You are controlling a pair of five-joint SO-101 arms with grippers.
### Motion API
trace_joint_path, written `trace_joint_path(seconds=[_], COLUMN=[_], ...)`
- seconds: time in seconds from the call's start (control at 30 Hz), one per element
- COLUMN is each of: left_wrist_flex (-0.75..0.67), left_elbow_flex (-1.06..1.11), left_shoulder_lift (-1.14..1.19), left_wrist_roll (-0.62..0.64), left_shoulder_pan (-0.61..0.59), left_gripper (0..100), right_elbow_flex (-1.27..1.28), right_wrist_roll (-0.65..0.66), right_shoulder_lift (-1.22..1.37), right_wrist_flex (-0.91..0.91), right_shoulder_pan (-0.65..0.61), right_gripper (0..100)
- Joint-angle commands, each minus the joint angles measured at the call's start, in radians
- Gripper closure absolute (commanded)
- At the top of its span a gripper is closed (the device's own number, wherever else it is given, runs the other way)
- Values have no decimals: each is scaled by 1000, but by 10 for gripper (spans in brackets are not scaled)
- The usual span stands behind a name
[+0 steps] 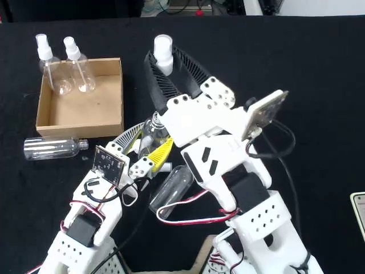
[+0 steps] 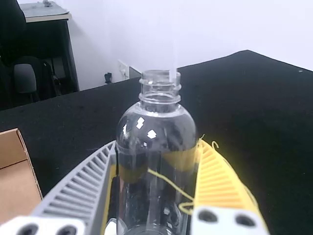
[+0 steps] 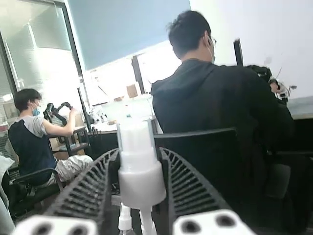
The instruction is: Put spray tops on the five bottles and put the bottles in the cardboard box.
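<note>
An upright clear bottle, neck open, is clamped between the grey and yellow fingers of the left gripper. A white spray top is pinched in the right gripper (black fingers closed on its sides), beside the cardboard box. Two capped bottles are seen inside the box. An uncapped bottle is laid just outside it, another bottle under the arms.
</note>
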Motion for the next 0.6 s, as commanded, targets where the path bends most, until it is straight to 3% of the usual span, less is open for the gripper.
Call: trace_joint_path(seconds=[0.0, 0.57], left_wrist_flex=[-15, -15], left_elbow_flex=[-18, -16], left_shoulder_lift=[-11, -11], left_wrist_roll=[-9, -9], left_shoulder_pan=[10, 10], left_gripper=[863, 863], right_elbow_flex=[-47, -18], right_wrist_roll=[12, 8], right_shoulder_lift=[-27, -25], right_wrist_flex=[-11, -18], right_shoulder_pan=[-6, 58], right_gripper=[987, 987])
